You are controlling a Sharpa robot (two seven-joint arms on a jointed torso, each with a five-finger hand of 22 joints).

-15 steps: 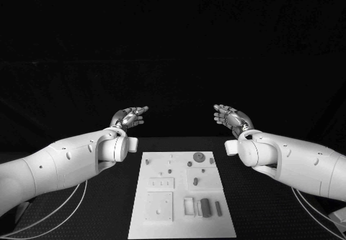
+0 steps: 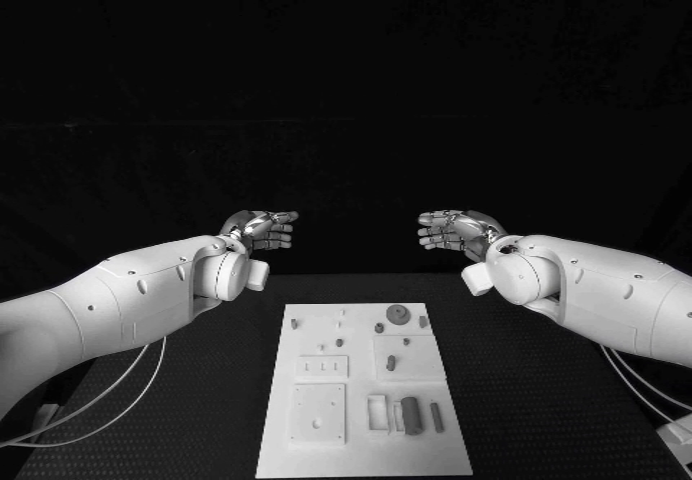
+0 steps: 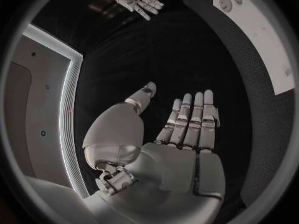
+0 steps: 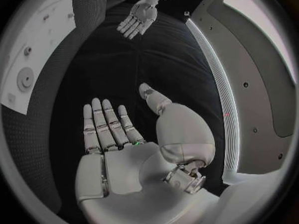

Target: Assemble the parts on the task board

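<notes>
At the lower middle of the head view, the task board (image 2: 364,390) lies on the black table (image 2: 548,400), its small parts (image 2: 410,413) loose on it or standing in their places, none gripped. By the look of it, assembly has not begun and all of it remains. Beyond, mid-frame, the left hand (image 2: 260,229) and right hand (image 2: 456,233) hover well above the board, fingers apart, holding nothing.
</notes>
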